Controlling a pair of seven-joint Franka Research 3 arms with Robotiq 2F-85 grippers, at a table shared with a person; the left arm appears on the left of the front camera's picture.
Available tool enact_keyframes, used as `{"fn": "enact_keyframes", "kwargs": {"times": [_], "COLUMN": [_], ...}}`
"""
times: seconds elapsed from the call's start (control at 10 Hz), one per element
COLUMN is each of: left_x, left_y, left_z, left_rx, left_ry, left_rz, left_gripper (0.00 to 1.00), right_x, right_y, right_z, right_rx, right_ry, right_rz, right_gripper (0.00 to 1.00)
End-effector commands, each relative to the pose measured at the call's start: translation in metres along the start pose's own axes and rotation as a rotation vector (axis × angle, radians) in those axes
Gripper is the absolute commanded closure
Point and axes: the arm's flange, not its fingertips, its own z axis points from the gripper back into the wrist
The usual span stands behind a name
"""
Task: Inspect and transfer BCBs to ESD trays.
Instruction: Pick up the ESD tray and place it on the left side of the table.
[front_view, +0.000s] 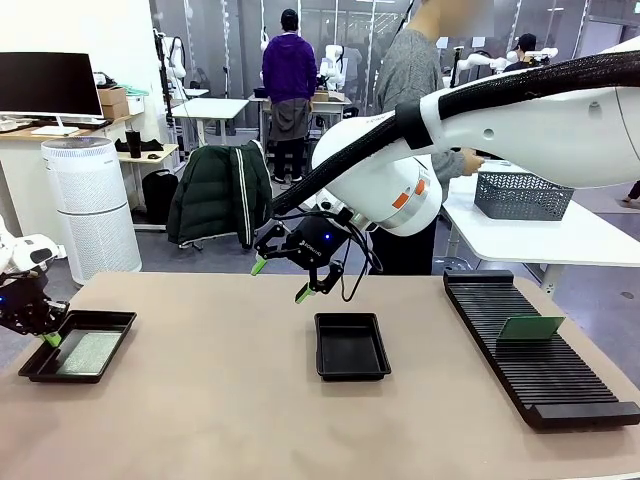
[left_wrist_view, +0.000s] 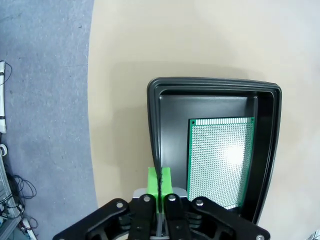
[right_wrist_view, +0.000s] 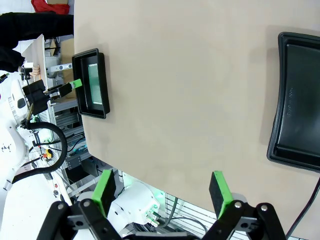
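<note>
One black ESD tray (front_view: 30, 365) lies at the table's left end with a green BCB (front_view: 88, 352) flat on its floor. My left gripper (front_view: 47, 338) hangs over that tray's near rim, its green pads (left_wrist_view: 159, 181) pressed together and holding nothing; the BCB (left_wrist_view: 220, 157) lies just beside them. A second ESD tray (front_view: 352, 346) sits bare mid-table. My right gripper (front_view: 288, 277) hovers open above and behind it, nothing between its fingers (right_wrist_view: 105, 183). In the right wrist view this gripper (right_wrist_view: 162, 186) looks down on the table, the bare tray (right_wrist_view: 295, 100) at right. Another BCB (front_view: 531, 327) stands upright in the rack.
A long black slotted rack (front_view: 545, 375) runs along the table's right side. A person stands at the far edge beside a white table holding a dark mesh basket (front_view: 522, 196). The right arm's white body spans the upper right. Bare tabletop lies between the trays.
</note>
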Motion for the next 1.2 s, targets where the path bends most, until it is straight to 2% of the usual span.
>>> {"fn": "enact_keyframes", "kwargs": {"times": [0.0, 0.2, 0.3, 0.5, 0.6, 0.7, 1.1], "left_x": [-0.001, -0.003, -0.003, -0.004, -0.003, -0.003, -0.007], "left_y": [0.0, 0.0, -0.001, -0.002, -0.003, -0.004, -0.006], "left_z": [0.001, 0.002, 0.003, 0.004, 0.006, 0.007, 0.032], "left_rx": [-0.005, -0.011, -0.011, -0.011, -0.011, -0.007, -0.026], "left_ry": [0.005, 0.006, 0.007, 0.009, 0.008, 0.008, -0.013], "left_rz": [-0.002, -0.007, -0.004, -0.006, -0.009, -0.015, -0.006], "left_gripper": [0.7, 0.14, 0.0, 0.0, 0.07, 0.0, 0.0], "right_x": [0.0, 0.0, 0.0, 0.0, 0.0, 0.0, 0.0], "right_y": [-0.001, -0.001, -0.001, -0.001, -0.001, -0.001, -0.001], "right_z": [0.0, 0.0, 0.0, 0.0, 0.0, 0.0, 0.0], "right_rx": [0.0, 0.0, 0.0, 0.0, 0.0, 0.0, 0.0], "right_ry": [0.0, 0.0, 0.0, 0.0, 0.0, 0.0, 0.0], "right_rz": [-0.001, -0.001, -0.001, -0.001, -0.001, -0.001, -0.001], "right_gripper": [0.0, 0.0, 0.0, 0.0, 0.0, 0.0, 0.0]}}
